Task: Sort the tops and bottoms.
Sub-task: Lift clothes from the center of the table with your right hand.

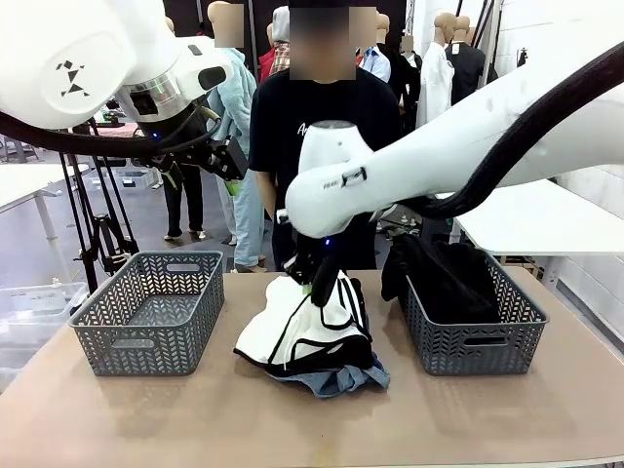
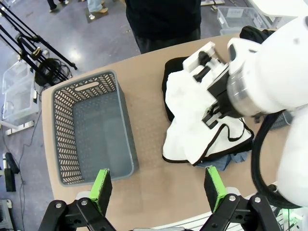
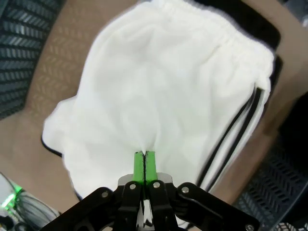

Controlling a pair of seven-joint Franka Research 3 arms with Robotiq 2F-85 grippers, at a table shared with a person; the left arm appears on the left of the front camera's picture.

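White cloth with thin black piping makes the white garment (image 1: 302,327), which lies on top of a small pile on the tabletop (image 1: 117,419), just right of the empty grey basket (image 1: 146,341). The right fingers (image 3: 144,161) are pressed together on a pinch of this cloth. Under it lie a black garment (image 2: 168,82) and a denim garment (image 1: 336,380). A second black garment (image 1: 444,273) fills the other basket (image 1: 478,346), farther right of the empty grey basket. The left fingers (image 2: 102,187) stand wide apart, holding nothing, high above the empty grey basket.
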